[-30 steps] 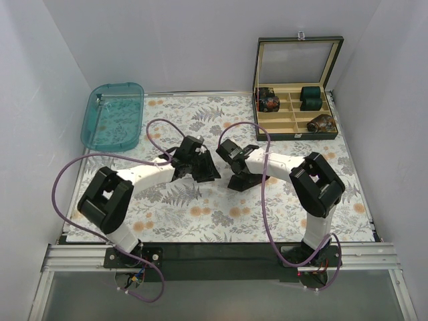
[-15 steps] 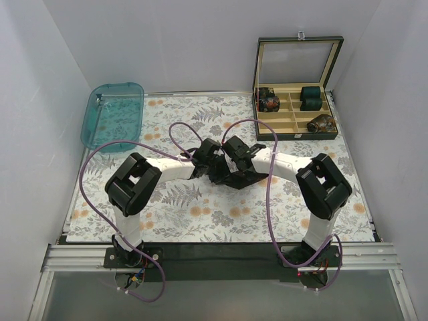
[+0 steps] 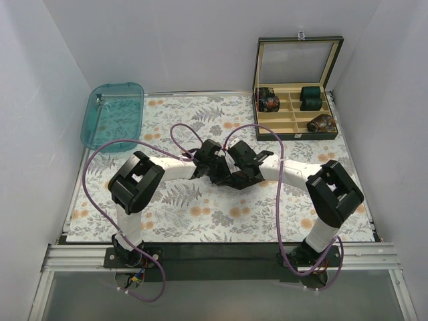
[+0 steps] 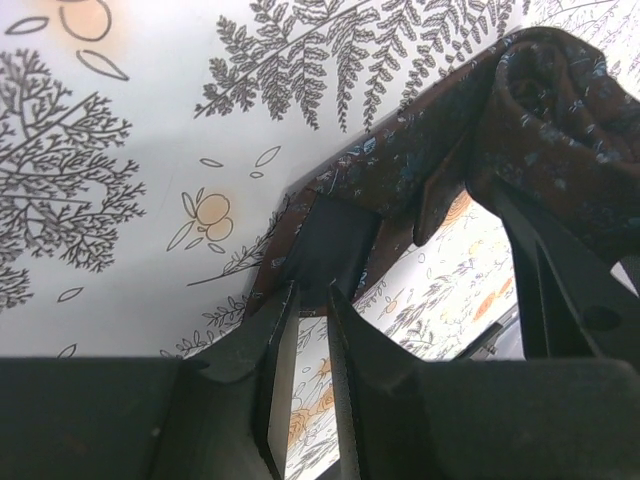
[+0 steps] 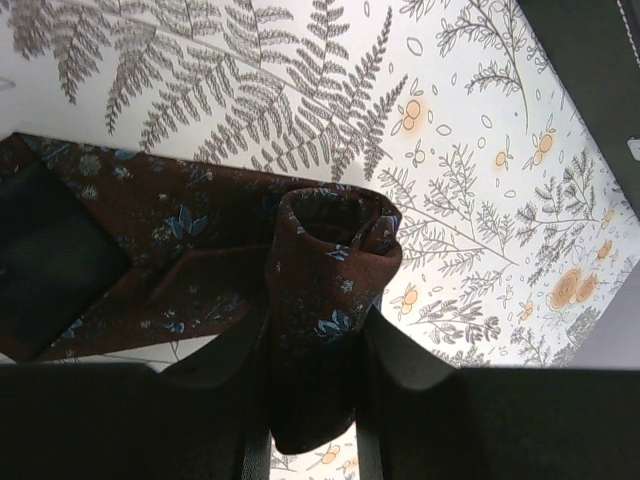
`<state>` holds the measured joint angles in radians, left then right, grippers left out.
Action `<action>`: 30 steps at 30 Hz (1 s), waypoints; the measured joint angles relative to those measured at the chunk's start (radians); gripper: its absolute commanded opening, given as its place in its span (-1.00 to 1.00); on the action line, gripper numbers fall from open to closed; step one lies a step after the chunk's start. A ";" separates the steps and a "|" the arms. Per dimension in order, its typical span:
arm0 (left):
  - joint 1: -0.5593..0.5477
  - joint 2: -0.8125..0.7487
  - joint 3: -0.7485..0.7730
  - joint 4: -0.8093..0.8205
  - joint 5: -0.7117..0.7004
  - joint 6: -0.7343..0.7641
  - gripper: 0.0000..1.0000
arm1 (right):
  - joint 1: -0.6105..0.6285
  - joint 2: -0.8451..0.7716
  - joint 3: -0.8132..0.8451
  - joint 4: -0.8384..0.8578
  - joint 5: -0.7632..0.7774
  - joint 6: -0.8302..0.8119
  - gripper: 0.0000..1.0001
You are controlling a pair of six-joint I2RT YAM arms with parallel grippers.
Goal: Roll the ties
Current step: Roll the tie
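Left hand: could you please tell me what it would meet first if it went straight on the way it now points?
The left hand would first meet the flat tail of the tie, lying just ahead of it; depth is unclear, so it may already touch.

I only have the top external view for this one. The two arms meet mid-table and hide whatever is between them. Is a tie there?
Observer: Yes. The right wrist view shows the right gripper with its jaws closed on a rolled coil of the dark brown tie.
Operator: Is all of it rolled?
Observer: No. A flat, unrolled stretch runs out from the coil toward the left of that view.
Operator: And the left arm?
Observer: The left wrist view shows the left gripper at that flat end, jaws nearly together. Whether they pinch the fabric cannot be told.
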<state>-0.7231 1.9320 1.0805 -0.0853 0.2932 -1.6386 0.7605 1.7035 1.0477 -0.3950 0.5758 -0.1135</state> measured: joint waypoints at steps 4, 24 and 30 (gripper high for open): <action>0.001 0.008 0.008 0.002 0.006 0.000 -0.63 | 0.000 -0.020 -0.027 0.010 -0.003 -0.039 -0.97; 0.008 0.017 0.014 0.007 0.014 0.000 -0.62 | 0.004 -0.049 -0.072 0.026 -0.006 -0.130 -0.97; 0.008 0.014 0.014 0.010 0.014 0.000 -0.44 | 0.009 -0.033 -0.072 0.036 -0.011 -0.122 -0.86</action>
<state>-0.7155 1.9465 1.0946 -0.0750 0.3077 -1.6390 0.7696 1.6703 0.9756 -0.3592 0.5648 -0.2359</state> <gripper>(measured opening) 0.230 0.297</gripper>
